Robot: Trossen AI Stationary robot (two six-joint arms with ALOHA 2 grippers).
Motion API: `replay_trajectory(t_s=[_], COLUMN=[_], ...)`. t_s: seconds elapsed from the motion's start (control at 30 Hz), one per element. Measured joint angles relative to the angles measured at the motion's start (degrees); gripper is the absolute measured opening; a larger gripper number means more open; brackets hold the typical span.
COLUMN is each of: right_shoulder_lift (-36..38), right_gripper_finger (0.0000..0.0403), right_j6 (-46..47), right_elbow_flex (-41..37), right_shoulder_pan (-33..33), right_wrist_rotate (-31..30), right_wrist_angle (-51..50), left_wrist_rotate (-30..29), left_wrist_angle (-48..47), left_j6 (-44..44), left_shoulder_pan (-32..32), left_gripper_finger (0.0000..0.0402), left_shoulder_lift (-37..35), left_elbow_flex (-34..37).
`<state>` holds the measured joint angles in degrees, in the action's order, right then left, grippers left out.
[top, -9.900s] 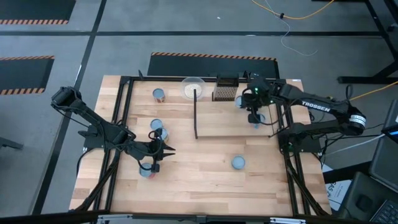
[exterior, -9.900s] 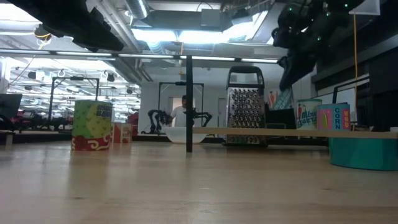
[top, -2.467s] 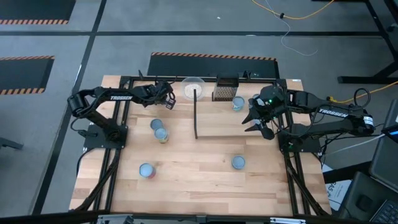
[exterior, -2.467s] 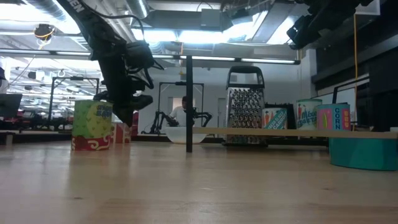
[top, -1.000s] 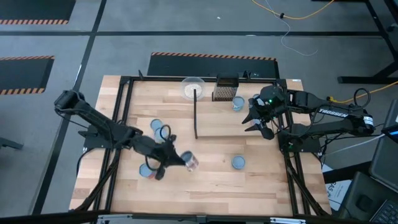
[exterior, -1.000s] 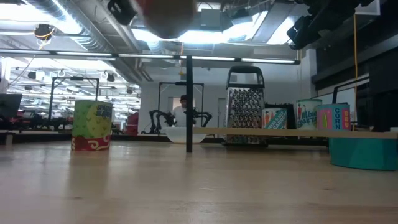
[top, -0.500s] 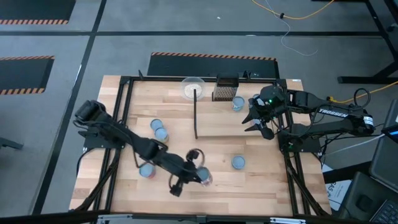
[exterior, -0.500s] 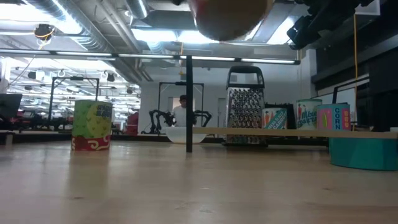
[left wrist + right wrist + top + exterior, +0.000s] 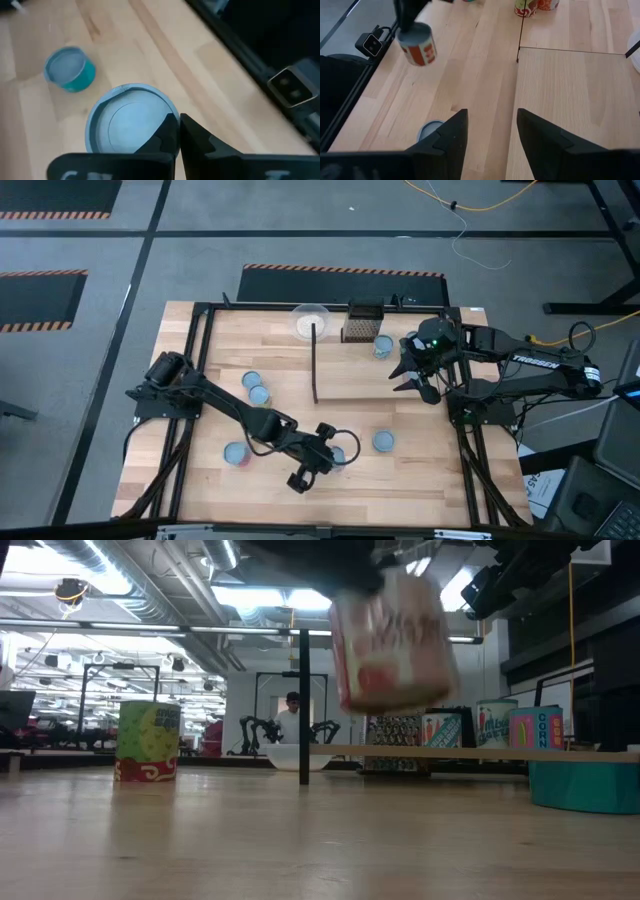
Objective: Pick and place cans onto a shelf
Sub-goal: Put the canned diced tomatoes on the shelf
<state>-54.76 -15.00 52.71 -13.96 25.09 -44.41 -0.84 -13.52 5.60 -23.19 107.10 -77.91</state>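
My left gripper [image 9: 333, 452] is shut on a can [image 9: 390, 640] with a red and white label and carries it above the near middle of the table; the right wrist view shows this can [image 9: 417, 42] hanging under the dark fingers. A teal can [image 9: 383, 442] stands on its base just to the right. The shelf [image 9: 375, 380] is a pale board with a black bar [image 9: 315, 365] along its left edge. My right gripper [image 9: 410, 375] hovers open over the shelf's right end, its fingers [image 9: 452, 132] spread with nothing between them. My left gripper pinches the can's raised top rim [image 9: 162, 120] between its two shut fingers, at one side of the pale blue lid [image 9: 131, 125]. The fingers come from above, pointing down. The can hangs below them, slightly tilted and clear of the table.
More cans stand on the table at the left [image 9: 255, 387] and near left [image 9: 236, 453], and one on the shelf's far part [image 9: 382, 345]. A whitish bowl [image 9: 310, 320] and a dark grater [image 9: 362, 325] sit at the far edge. Black frame rails run along both sides.
My left gripper has carried the can toward the table's right edge, from the far left to the near middle, and has come down lower over the table. The can stays lifted clear. My right gripper has risen, moved sideways and opened.
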Motion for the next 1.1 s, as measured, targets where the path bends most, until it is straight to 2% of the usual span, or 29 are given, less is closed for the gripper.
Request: replay_trajectory(t_s=[0.67,1.1], right_shoulder_lift=[0.01,0.00], right_gripper_finger=[0.0174,0.0174], right_j6=[0.07,2.82], right_elbow_flex=[0.00,0.00], right_shoulder_pan=[0.02,0.02], right_wrist_rotate=[0.02,0.08], right_wrist_angle=[0.48,0.51], left_wrist_rotate=[-1.54,-4.32], left_wrist_angle=[-0.59,-0.58], left_j6=[2.56,2.05], left_shoulder_pan=[1.97,2.07], left_gripper_finger=[0.0006,0.0073], left_shoulder_lift=[7.03,7.09], left_elbow_flex=[0.04,0.04])
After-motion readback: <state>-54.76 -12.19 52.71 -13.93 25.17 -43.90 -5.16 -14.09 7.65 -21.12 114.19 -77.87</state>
